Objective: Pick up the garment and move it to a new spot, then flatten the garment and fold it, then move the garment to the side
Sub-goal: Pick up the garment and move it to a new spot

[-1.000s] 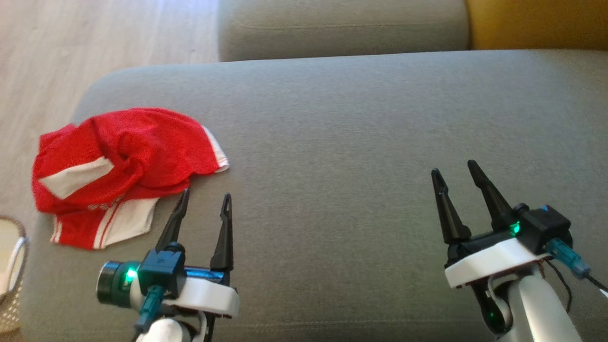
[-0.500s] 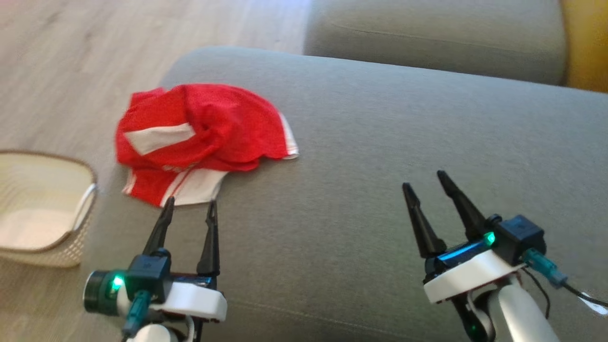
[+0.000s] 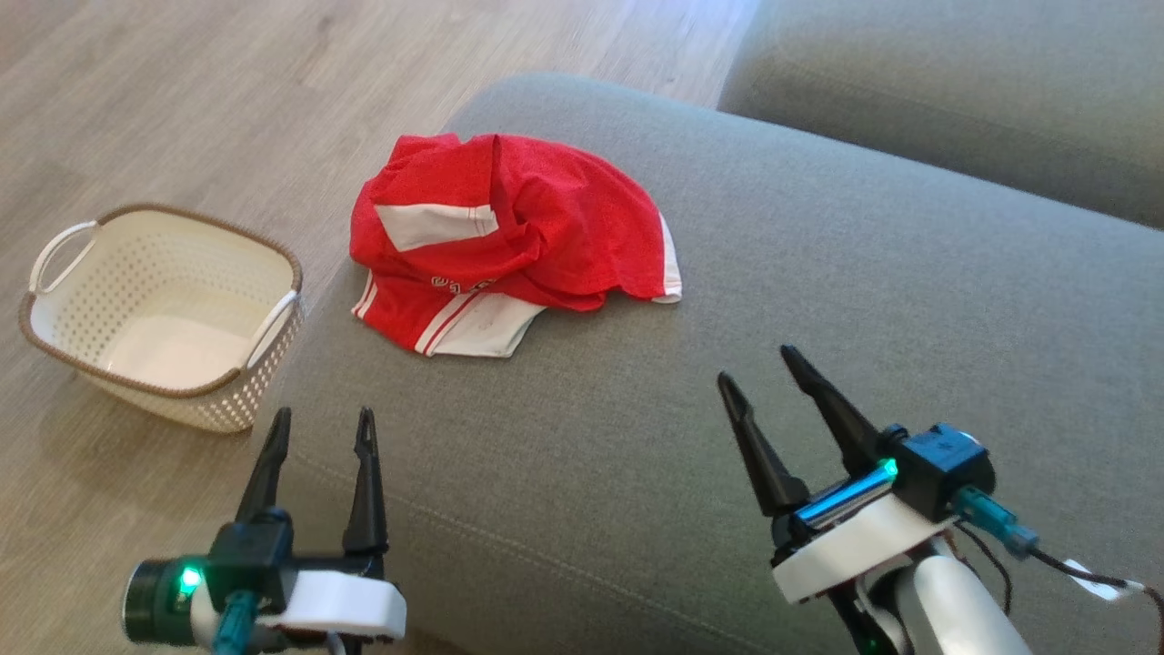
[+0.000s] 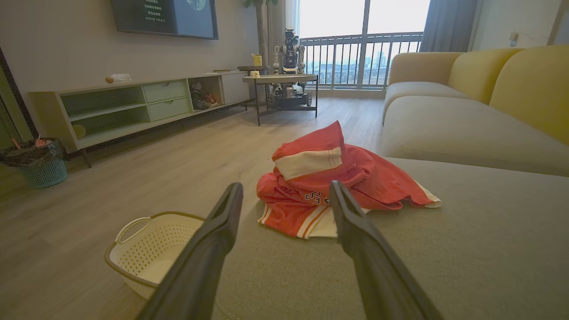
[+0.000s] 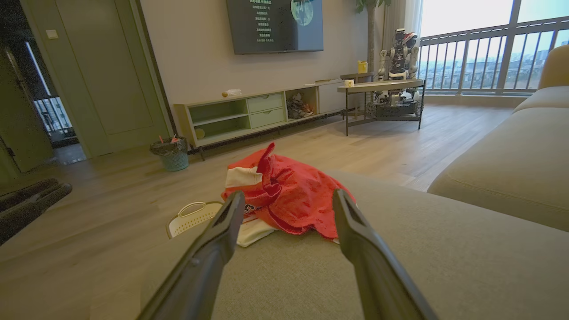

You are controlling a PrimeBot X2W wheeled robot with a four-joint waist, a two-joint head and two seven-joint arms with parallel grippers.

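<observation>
The garment (image 3: 514, 238) is a red shirt with white stripes, crumpled in a heap near the left end of the grey sofa cushion (image 3: 818, 300). In the wrist views the garment (image 4: 338, 180) (image 5: 284, 195) lies ahead of both pairs of fingers. My left gripper (image 3: 321, 426) hovers open at the cushion's near left edge, well short of the garment. Further right, my right gripper (image 3: 757, 366) is open above bare cushion, to the right of and nearer than the garment. Neither holds anything.
A white perforated basket (image 3: 164, 314) with handles stands on the wooden floor left of the sofa. A second sofa section (image 3: 955, 100) lies behind. Across the room are a low cabinet (image 5: 249, 115), a bin (image 5: 171, 153) and a side table (image 5: 382, 86).
The head camera has swung left, so the whole picture shifted right and the basket came into view. Both grippers stay open; the garment lies as before.
</observation>
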